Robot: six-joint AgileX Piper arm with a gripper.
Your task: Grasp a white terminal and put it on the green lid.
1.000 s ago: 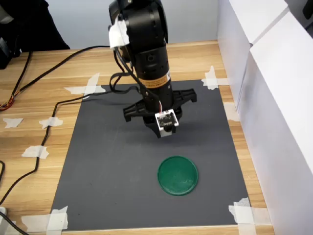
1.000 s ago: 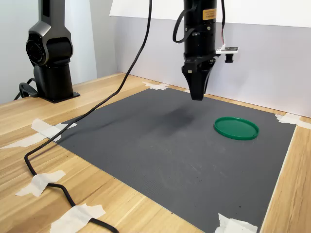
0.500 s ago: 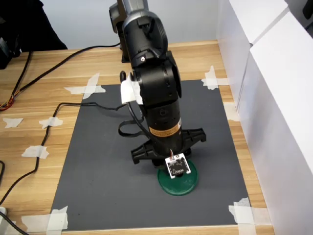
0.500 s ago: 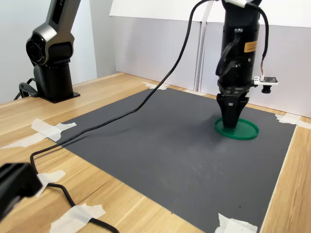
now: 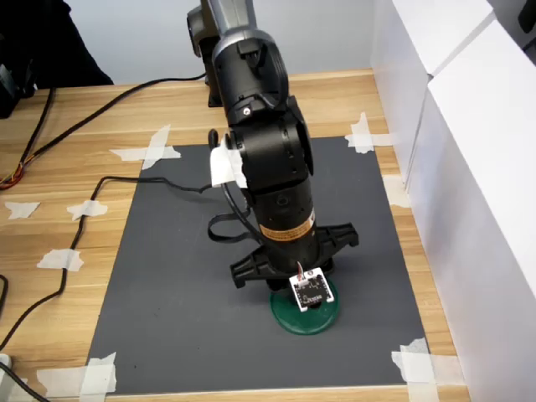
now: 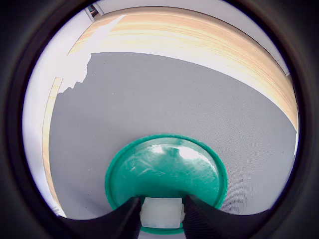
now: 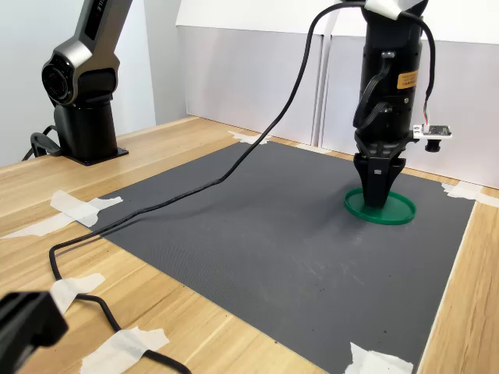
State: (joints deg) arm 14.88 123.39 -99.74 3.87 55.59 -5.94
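The gripper has its two fingers closed on one white terminal, which sits between them just above the inner floor of the one green lid; whether it touches the lid I cannot tell. In the second exterior view the gripper points straight down over the lid. The lid lies on one dark grey mat, fixed with white tape pieces on the wooden table.
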